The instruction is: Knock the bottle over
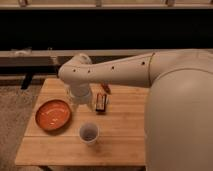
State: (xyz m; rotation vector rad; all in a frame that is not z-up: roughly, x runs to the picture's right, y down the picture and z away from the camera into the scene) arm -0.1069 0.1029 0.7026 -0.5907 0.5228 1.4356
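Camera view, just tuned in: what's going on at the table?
The arm reaches from the right over the wooden table, with the gripper low between the orange plate and the dark flat object. No bottle can be made out beside it. The white cup stands nearer the front.

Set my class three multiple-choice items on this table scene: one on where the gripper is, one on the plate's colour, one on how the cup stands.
1. The gripper is: A raised high, out of view; B above the table, between plate and dark flat object; C beyond the far edge.
2. The plate is: A blue; B green; C orange.
3. The white cup: A stands upright; B lies sideways; C is upside down.
Key: 1 B, it hangs between those two; 2 C, plainly orange; 3 A, its open mouth faces up.
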